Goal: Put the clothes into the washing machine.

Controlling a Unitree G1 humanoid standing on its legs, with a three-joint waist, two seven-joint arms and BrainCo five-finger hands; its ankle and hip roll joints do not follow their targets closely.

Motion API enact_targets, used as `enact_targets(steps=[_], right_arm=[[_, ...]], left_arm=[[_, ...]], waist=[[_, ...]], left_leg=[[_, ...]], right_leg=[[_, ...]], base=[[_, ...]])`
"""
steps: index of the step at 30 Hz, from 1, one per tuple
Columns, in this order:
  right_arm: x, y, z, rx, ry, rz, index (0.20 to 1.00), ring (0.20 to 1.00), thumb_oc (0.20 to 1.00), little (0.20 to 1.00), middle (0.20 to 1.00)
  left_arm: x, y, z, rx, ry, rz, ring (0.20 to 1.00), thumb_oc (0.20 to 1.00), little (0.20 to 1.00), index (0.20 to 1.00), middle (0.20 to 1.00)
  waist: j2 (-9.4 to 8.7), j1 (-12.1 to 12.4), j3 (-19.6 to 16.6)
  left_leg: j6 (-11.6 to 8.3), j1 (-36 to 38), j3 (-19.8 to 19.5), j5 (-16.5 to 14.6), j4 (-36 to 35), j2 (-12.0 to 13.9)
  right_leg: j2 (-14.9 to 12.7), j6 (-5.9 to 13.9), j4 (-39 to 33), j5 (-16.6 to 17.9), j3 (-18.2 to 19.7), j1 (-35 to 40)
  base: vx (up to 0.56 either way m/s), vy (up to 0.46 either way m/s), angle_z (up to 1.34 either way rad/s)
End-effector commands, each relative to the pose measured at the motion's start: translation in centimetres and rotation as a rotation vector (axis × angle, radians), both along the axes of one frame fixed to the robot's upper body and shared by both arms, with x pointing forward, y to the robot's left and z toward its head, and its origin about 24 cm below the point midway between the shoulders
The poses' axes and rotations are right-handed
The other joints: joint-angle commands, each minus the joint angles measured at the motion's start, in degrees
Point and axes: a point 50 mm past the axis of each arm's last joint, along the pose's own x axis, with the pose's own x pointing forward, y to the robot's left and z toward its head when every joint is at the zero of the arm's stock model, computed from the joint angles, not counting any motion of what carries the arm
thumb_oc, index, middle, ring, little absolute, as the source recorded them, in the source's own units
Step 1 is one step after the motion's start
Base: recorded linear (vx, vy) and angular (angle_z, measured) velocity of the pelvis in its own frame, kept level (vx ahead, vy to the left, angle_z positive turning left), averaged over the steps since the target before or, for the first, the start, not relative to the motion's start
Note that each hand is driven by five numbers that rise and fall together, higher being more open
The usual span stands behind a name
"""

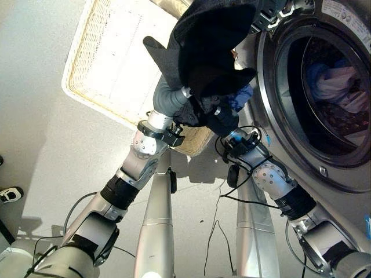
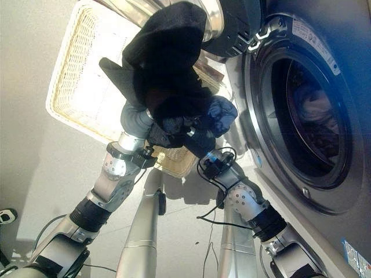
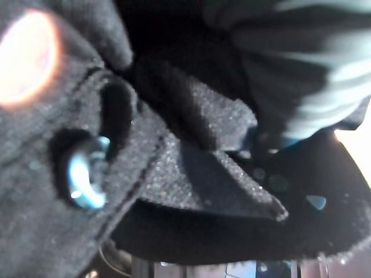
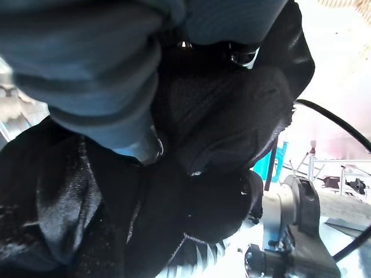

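Note:
A bundle of black clothing [image 1: 206, 52] is held up between both arms, just left of the washing machine's round opening [image 1: 324, 92]. My left hand [image 1: 169, 97] goes into the bundle from below on the left. My right hand [image 1: 223, 120] goes into it from below on the right, with a bit of blue cloth [image 1: 240, 95] beside it. Black fabric [image 3: 191, 174] covers the left wrist view, and black cloth [image 4: 226, 121] lies past the ribbed cover [image 4: 87, 63] in the right wrist view. White and blue clothes [image 1: 339, 84] lie inside the drum.
A pale wicker basket [image 1: 107, 63] stands on the floor left of the machine, behind the bundle. The machine's open door [image 2: 223, 23] hangs above the bundle. The chrome rim of the opening [image 1: 266, 98] is close to my right hand.

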Motion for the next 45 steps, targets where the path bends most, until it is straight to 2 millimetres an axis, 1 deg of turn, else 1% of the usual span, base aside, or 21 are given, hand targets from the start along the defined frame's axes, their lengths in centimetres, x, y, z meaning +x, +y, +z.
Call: enact_targets(steps=[1, 2, 3, 4, 5, 6, 7, 12, 14, 16, 17, 18, 19, 20, 23, 28, 33, 39, 45], right_arm=[[-2.8, 2.6, 4.5, 0.134, -0.189, 0.152, 0.200, 0.200, 0.200, 0.200, 0.200], [-2.7, 2.5, 4.5, 0.139, -0.188, 0.147, 0.200, 0.200, 0.200, 0.200, 0.200], [-2.7, 2.4, 4.5, 0.143, -0.190, 0.139, 0.200, 0.200, 0.200, 0.200, 0.200], [-2.7, 2.3, 4.6, 0.155, -0.192, 0.124, 0.200, 0.200, 0.200, 0.200, 0.200], [-2.6, 2.1, 4.6, 0.163, -0.192, 0.115, 0.200, 0.200, 0.200, 0.200, 0.200], [-2.5, 1.8, 5.3, 0.173, -0.217, 0.093, 0.200, 0.200, 0.200, 0.200, 0.200], [-2.4, 1.4, 5.5, 0.183, -0.222, 0.079, 0.200, 0.200, 0.200, 0.200, 0.200], [-1.9, -0.4, 6.0, 0.225, -0.242, 0.025, 0.200, 0.200, 0.200, 0.200, 0.200], [-1.9, -0.8, 6.1, 0.236, -0.245, 0.018, 0.200, 0.200, 0.200, 0.200, 0.200], [-1.8, -1.2, 6.1, 0.245, -0.253, 0.007, 0.200, 0.200, 0.200, 0.200, 0.200], [-1.8, -1.4, 6.1, 0.251, -0.256, 0.003, 0.200, 0.200, 0.200, 0.200, 0.200], [-1.8, -1.4, 6.1, 0.251, -0.256, 0.003, 0.200, 0.200, 0.200, 0.200, 0.200], [-1.8, -1.6, 6.1, 0.262, -0.262, -0.001, 0.200, 0.200, 0.200, 0.200, 0.200], [-1.8, -1.8, 6.2, 0.273, -0.266, -0.003, 0.200, 0.200, 0.200, 0.200, 0.200], [-1.8, -2.1, 6.3, 0.295, -0.276, -0.017, 0.200, 0.200, 0.200, 0.200, 0.200], [-1.9, -2.0, 6.6, 0.318, -0.282, -0.034, 0.200, 0.200, 0.200, 0.200, 0.200], [-1.9, -2.1, 7.0, 0.340, -0.288, -0.055, 0.200, 0.200, 0.200, 0.200, 0.200], [-1.5, -3.2, 6.9, 0.390, -0.279, -0.101, 0.200, 0.200, 0.200, 0.200, 0.200], [-0.8, -4.3, 6.4, 0.400, -0.257, -0.149, 0.200, 0.200, 0.200, 0.200, 0.200]], left_arm=[[-2.8, -2.8, 1.2, 0.001, -0.138, -0.136, 0.200, 0.200, 0.200, 0.200, 0.200], [-2.8, -2.8, 1.1, 0.005, -0.145, -0.090, 0.454, 0.454, 0.454, 0.454, 0.454], [-2.7, -2.7, 1.1, 0.006, -0.158, -0.032, 1.000, 1.000, 1.000, 1.000, 1.000], [-2.5, -2.7, 1.1, 0.027, -0.189, 0.075, 1.000, 1.000, 1.000, 1.000, 1.000], [-2.4, -2.8, 1.0, 0.035, -0.211, 0.137, 1.000, 1.000, 1.000, 1.000, 1.000], [-2.2, -2.5, 1.4, 0.056, -0.280, 0.254, 1.000, 1.000, 1.000, 1.000, 1.000], [-2.0, -2.2, 1.4, 0.064, -0.309, 0.321, 1.000, 1.000, 1.000, 1.000, 1.000], [-1.3, -0.7, 1.6, 0.148, -0.498, 0.608, 1.000, 1.000, 1.000, 1.000, 1.000], [-1.2, -0.2, 1.8, 0.157, -0.526, 0.657, 1.000, 1.000, 1.000, 1.000, 1.000], [-1.0, 0.2, 2.0, 0.161, -0.593, 0.756, 1.000, 1.000, 1.000, 1.000, 1.000], [-0.8, 0.5, 2.1, 0.148, -0.607, 0.805, 1.000, 1.000, 1.000, 1.000, 1.000], [-0.8, 0.5, 2.1, 0.148, -0.607, 0.805, 1.000, 1.000, 1.000, 1.000, 1.000], [-0.3, 1.1, 2.2, 0.142, -0.653, 0.923, 1.000, 1.000, 1.000, 1.000, 1.000], [-0.1, 1.7, 2.4, 0.109, -0.656, 0.988, 1.000, 1.000, 1.000, 1.000, 1.000], [0.4, 3.2, 2.6, 0.021, -0.654, 1.120, 1.000, 1.000, 1.000, 1.000, 1.000], [0.6, 4.4, 2.4, -0.094, -0.647, 1.233, 1.000, 1.000, 1.000, 1.000, 1.000], [0.9, 4.9, 2.4, -0.129, -0.616, 1.288, 1.000, 1.000, 1.000, 1.000, 1.000], [1.6, 6.3, 2.1, -0.154, -0.556, 1.362, 1.000, 1.000, 1.000, 1.000, 1.000], [2.3, 7.3, 1.7, -0.180, -0.429, 1.341, 1.000, 1.000, 1.000, 1.000, 1.000]], waist=[[0.28, -0.56, -0.87], [0.31, -0.51, -0.87], [0.34, -0.47, -0.87], [0.40, -0.43, -0.87], [0.42, -0.41, -0.87], [0.41, -0.45, -0.87], [0.46, -0.36, -0.87], [0.74, 0.06, -0.87], [0.76, 0.09, -0.87], [0.81, 0.13, -0.87], [0.81, 0.13, -0.87], [0.81, 0.13, -0.87], [0.78, 0.13, -0.87], [0.76, 0.17, -0.87], [0.66, 0.27, -0.87], [0.63, 0.63, -0.87], [0.60, 0.74, -0.87], [0.47, 0.52, -0.87], [0.38, 0.11, -0.87]], left_leg=[[5.25, -1.20, 2.94, -7.22, 7.79, -6.69], [5.22, -0.91, 2.87, -7.63, 7.97, -6.66], [5.21, -0.96, 2.82, -7.62, 8.03, -6.67], [5.19, -1.00, 2.75, -7.60, 8.10, -6.64], [5.18, -1.06, 2.72, -7.59, 8.18, -6.64], [5.31, -2.96, 2.95, -5.69, 7.93, -6.71], [5.29, -2.98, 2.93, -5.71, 7.98, -6.65], [5.00, -3.05, 2.79, -5.95, 8.42, -6.44], [4.92, -2.97, 2.74, -5.91, 8.44, -6.37], [4.82, -3.04, 2.67, -5.95, 8.44, -6.28], [4.82, -3.05, 2.63, -5.96, 8.46, -6.21], [4.82, -3.05, 2.63, -5.96, 8.46, -6.21], [4.76, -2.94, 2.69, -6.02, 8.42, -6.00], [4.73, -2.97, 2.66, -6.06, 8.46, -5.91], [4.61, -3.08, 2.55, -6.20, 8.62, -5.75], [4.39, -3.18, 2.21, -6.17, 8.53, -5.80], [4.19, -3.25, 2.17, -6.03, 8.29, -5.77], [3.94, -3.00, 2.35, -6.10, 8.29, -5.67], [3.66, -2.80, 2.65, -6.11, 8.24, -5.41]], right_leg=[[4.06, 4.32, -19.53, 15.26, -4.28, 4.64], [4.07, 4.40, -19.32, 14.85, -4.18, 4.93], [4.05, 4.41, -19.28, 14.83, -4.18, 4.90], [4.01, 4.43, -19.10, 14.77, -4.19, 4.84], [3.98, 4.43, -18.99, 14.73, -4.19, 4.79], [3.68, 3.95, -19.63, 16.51, -4.74, 3.20], [3.60, 3.95, -19.53, 16.39, -4.80, 3.20], [3.17, 4.07, -18.90, 15.83, -5.07, 3.27], [3.10, 4.09, -18.85, 15.88, -5.14, 3.34], [3.01, 4.17, -18.67, 15.75, -5.15, 3.21], [3.02, 4.16, -18.61, 15.74, -5.08, 3.16], [3.02, 4.16, -18.61, 15.74, -5.08, 3.16], [3.03, 4.22, -18.43, 15.58, -5.03, 3.18], [2.99, 4.22, -18.28, 15.52, -5.02, 3.09], [2.85, 4.34, -17.87, 15.26, -5.06, 2.93], [2.76, 4.42, -17.63, 15.16, -5.31, 2.83], [2.82, 4.50, -17.59, 15.14, -5.33, 2.72], [3.05, 4.58, -17.36, 15.04, -5.16, 2.84], [3.19, 4.66, -17.46, 15.14, -4.92, 2.96]], base=[[0.05, -0.006, 0.00], [0.05, -0.005, 0.00], [0.00, 0.000, 0.00], [0.00, 0.000, 0.00], [-0.05, 0.008, 0.01], [-0.05, 0.008, 0.01], [-0.05, 0.009, 0.01], [0.00, 0.000, 0.00], [0.00, 0.000, 0.00], [0.00, 0.000, 0.00], [0.00, 0.000, 0.00], [0.00, 0.000, 0.00], [0.00, 0.000, 0.00], [0.00, 0.000, 0.00], [0.00, 0.000, 0.00], [0.00, 0.000, 0.00], [0.00, 0.000, 0.00], [0.00, 0.000, 0.00], [0.00, 0.000, 0.00]])
